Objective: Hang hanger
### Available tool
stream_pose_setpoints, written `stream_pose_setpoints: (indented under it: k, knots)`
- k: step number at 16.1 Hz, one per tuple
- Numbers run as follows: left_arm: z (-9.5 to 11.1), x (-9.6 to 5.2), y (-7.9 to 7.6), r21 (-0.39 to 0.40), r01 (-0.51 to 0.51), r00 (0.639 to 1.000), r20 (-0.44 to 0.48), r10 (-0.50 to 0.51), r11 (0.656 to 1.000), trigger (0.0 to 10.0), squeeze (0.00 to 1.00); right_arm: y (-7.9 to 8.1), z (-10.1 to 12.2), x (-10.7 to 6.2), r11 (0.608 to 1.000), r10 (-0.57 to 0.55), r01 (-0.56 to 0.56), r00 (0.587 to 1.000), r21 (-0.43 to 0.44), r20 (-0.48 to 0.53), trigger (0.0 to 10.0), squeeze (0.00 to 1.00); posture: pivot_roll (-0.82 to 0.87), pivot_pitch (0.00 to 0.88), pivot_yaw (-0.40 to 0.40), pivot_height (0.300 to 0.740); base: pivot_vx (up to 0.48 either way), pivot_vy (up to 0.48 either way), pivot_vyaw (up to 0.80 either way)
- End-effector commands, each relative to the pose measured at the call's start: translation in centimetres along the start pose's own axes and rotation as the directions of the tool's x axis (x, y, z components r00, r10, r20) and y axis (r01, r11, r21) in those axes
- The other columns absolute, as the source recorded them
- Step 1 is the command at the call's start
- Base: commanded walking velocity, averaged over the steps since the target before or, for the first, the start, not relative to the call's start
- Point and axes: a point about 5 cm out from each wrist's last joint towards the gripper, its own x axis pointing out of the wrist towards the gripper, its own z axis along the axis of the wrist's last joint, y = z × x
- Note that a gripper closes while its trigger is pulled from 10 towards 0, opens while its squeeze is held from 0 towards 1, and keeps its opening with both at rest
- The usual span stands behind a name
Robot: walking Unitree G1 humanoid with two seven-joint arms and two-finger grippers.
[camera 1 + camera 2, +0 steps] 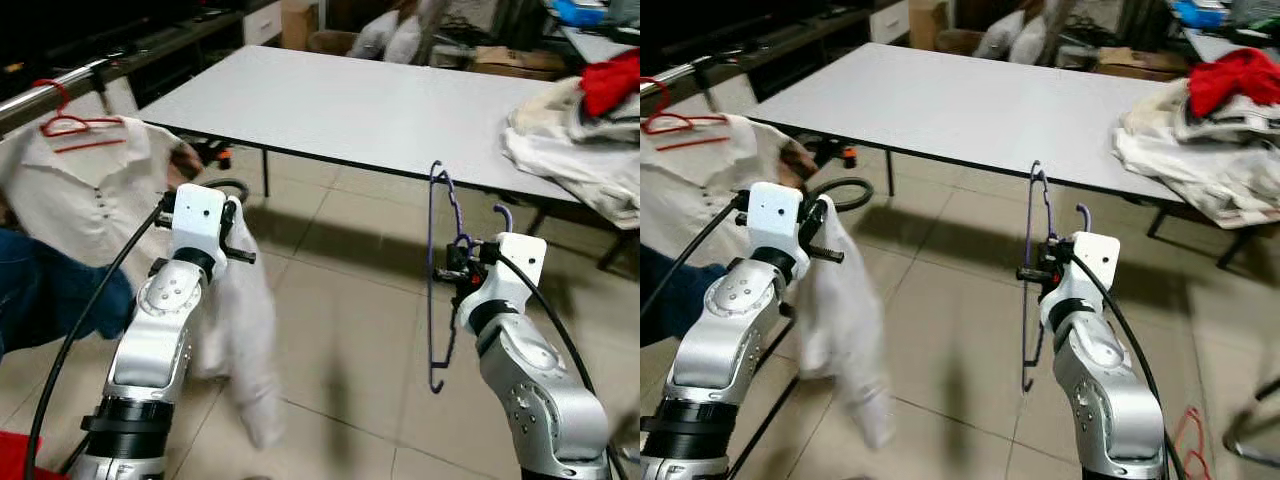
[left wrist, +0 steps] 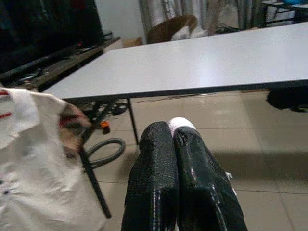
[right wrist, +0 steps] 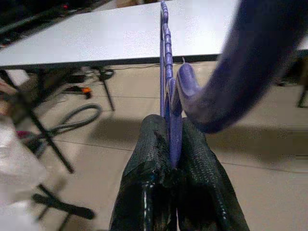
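Observation:
A purple hanger [image 1: 436,290] stands on edge in front of me, its hook [image 1: 503,212] curling over my right wrist. My right gripper [image 3: 169,126] is shut on the hanger near the base of the hook, low at the right [image 1: 452,272]. My left gripper [image 2: 173,133] is shut on a white garment [image 1: 246,330], which hangs down from it toward the floor. At the far left a metal rail [image 1: 40,95] carries a red hanger [image 1: 70,125] with a white shirt [image 1: 80,190] on it.
A blue cloth is at the shirt on the left. A long grey table [image 1: 350,100] stands ahead, with a pile of clothes [image 1: 575,150] at its right end. A grey hose [image 1: 236,186] lies on the tiled floor.

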Motion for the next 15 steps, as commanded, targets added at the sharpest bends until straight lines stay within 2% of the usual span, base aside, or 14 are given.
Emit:
stream_pose_setpoints:
  k: [1,3,6,15]
  knots:
    - [1.0,0.1,-0.2,0.005,0.002,0.999,0.037,-0.002,1.000,10.0,0.00,0.0,0.7,0.2,1.000,-0.003,0.004,0.999,-0.018,0.032,10.0,0.00,0.08,0.000,0.000,0.740,0.296,0.000,0.00]
    - [1.3,0.3,-0.1,-0.010,-0.011,0.999,0.044,0.011,1.000,10.0,0.00,0.5,1.7,0.4,0.997,0.079,-0.078,0.993,-0.011,0.082,10.0,0.00,0.08,0.000,-0.004,0.740,0.300,0.000,0.00]
    - [1.6,0.3,0.3,-0.012,-0.031,0.998,0.054,0.031,0.999,10.0,0.00,1.1,2.3,0.3,0.993,0.117,-0.116,0.986,-0.012,0.117,10.0,0.00,0.08,0.000,-0.015,0.740,0.314,0.000,0.00]
    - [2.2,0.6,1.5,-0.018,-0.067,0.995,0.073,0.068,0.998,10.0,0.00,1.4,2.7,0.3,0.990,0.142,-0.142,0.979,-0.013,0.149,10.0,0.00,0.08,0.000,-0.024,0.740,0.344,0.000,0.00]
